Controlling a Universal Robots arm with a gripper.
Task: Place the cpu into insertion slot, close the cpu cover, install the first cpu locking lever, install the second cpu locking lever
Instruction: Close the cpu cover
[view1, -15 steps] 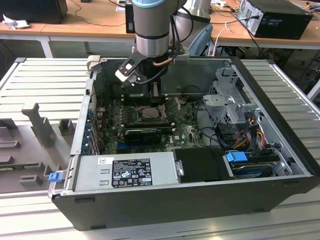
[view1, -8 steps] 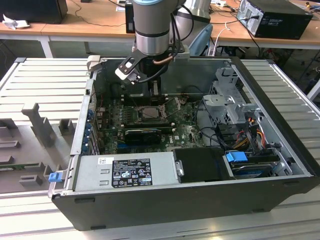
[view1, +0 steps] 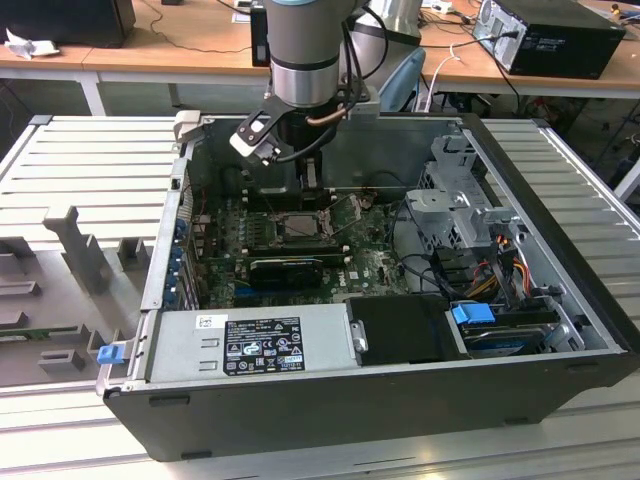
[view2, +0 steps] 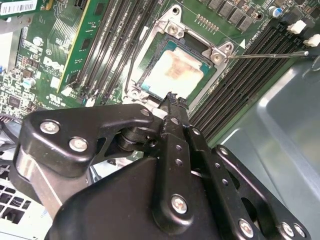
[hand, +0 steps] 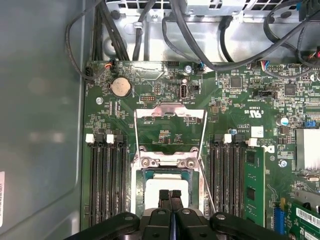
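Observation:
The cpu (view2: 172, 75), a silver-grey square chip with a brownish stain, lies flat in the insertion slot (view2: 150, 60) on the green motherboard. My gripper (view2: 172, 98) hangs just above the chip's near edge, its two black fingertips (hand: 164, 196) pressed together with nothing between them. In the first wrist view the cpu (hand: 161, 181) shows beyond the gripper (hand: 170, 194). The cpu cover (hand: 170, 111) is swung open behind the socket. Thin wire locking levers (hand: 203, 150) stand unlatched on both sides; one lever (view2: 270, 55) sticks out sideways. In the exterior view the socket (view1: 300, 226) sits below the arm.
Black memory slots (hand: 107, 175) flank the socket on both sides. A long black card (view1: 285, 270) lies in front of the socket in the exterior view. The power supply (view1: 255, 345), drive cage (view1: 465, 205) and cables (view1: 500, 270) crowd the case's front and right in that view.

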